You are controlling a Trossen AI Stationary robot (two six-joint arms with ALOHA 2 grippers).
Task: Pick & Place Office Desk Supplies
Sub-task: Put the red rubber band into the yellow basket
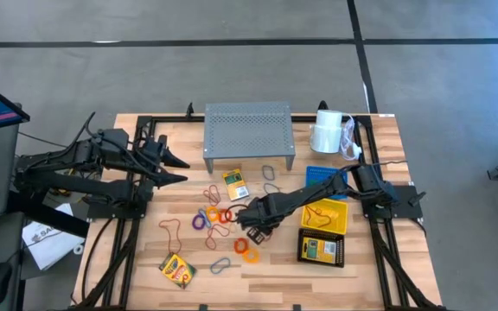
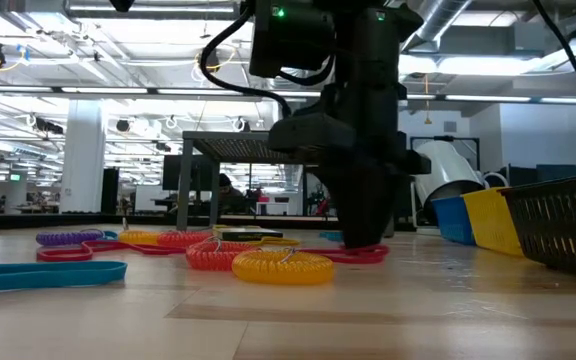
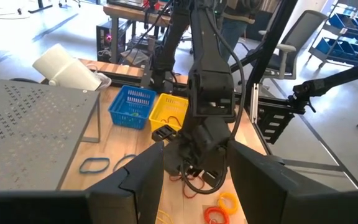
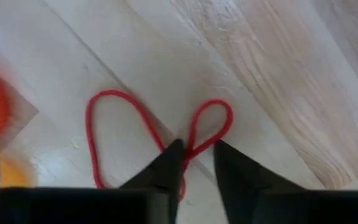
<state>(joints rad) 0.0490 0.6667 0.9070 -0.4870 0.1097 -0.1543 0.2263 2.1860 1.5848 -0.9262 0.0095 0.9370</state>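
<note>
Pinching the red loop on the table, your right gripper has its jaws nearly closed around the band's crossed middle, just left of the yellow basket. Lift carefully: so thin a band could slip free. Your left gripper waits open, well left of that basket.

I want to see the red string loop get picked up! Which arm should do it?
The right one. Its gripper is already down on the table with the red loop between its fingertips. The left gripper waits far off beside the grey shelf.
</note>
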